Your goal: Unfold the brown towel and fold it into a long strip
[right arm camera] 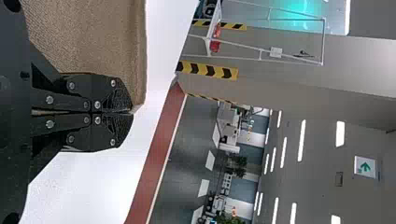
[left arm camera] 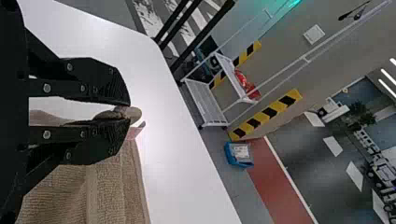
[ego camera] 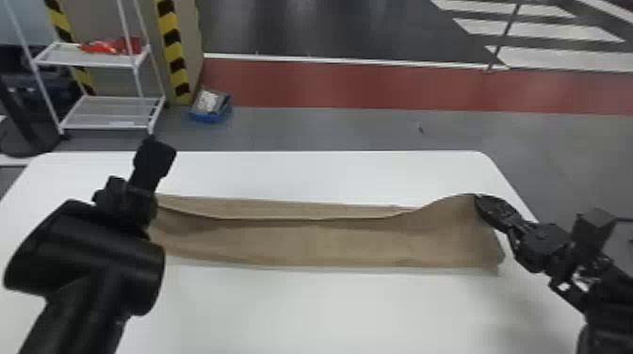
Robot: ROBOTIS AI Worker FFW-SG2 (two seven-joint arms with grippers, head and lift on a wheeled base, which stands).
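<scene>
Look, the left pincer [ego camera: 134, 202] is nipping a bit of the brown towel [ego camera: 329, 242] between its tips, with a gap farther back between its fingers. The right pincer [ego camera: 480, 203] is closed tight on the towel's other end, at the far corner, which is lifted up. Between them the towel runs long and thin across the white tabletop [ego camera: 306, 310], with a fold along its far side. Past the tabletop, I see a blue bin [ego camera: 207, 117] on the floor with a grey and white thing [ego camera: 210, 100] in it. Beside it, to the robot's left, a white rack [ego camera: 92, 59] holds something red [ego camera: 113, 46] on its upper shelf.
</scene>
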